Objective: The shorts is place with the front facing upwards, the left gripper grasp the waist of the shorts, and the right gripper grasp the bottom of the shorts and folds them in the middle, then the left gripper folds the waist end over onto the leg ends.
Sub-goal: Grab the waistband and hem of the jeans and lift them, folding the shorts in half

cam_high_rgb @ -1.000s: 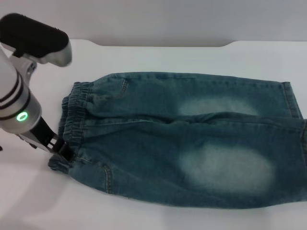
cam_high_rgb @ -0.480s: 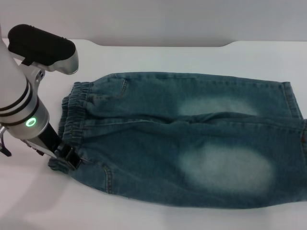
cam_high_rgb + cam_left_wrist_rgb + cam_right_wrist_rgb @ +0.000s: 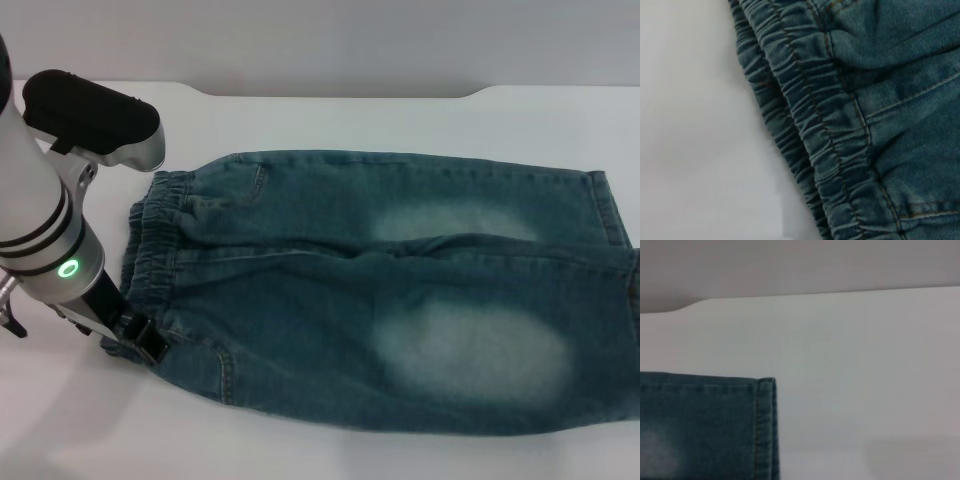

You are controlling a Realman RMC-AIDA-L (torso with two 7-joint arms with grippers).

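Near the table's (image 3: 330, 110) left edge, the left gripper (image 3: 140, 338) sits low at the near corner of the waist (image 3: 150, 235), touching the gathered band; its claw has not closed on the cloth. The shorts (image 3: 400, 290) lie flat and unfolded across the table, legs running to the right edge, so I judge both folds are yet to come. The hems (image 3: 765, 425) lie ungripped; the right gripper is not in view. Nothing else stands in the way.
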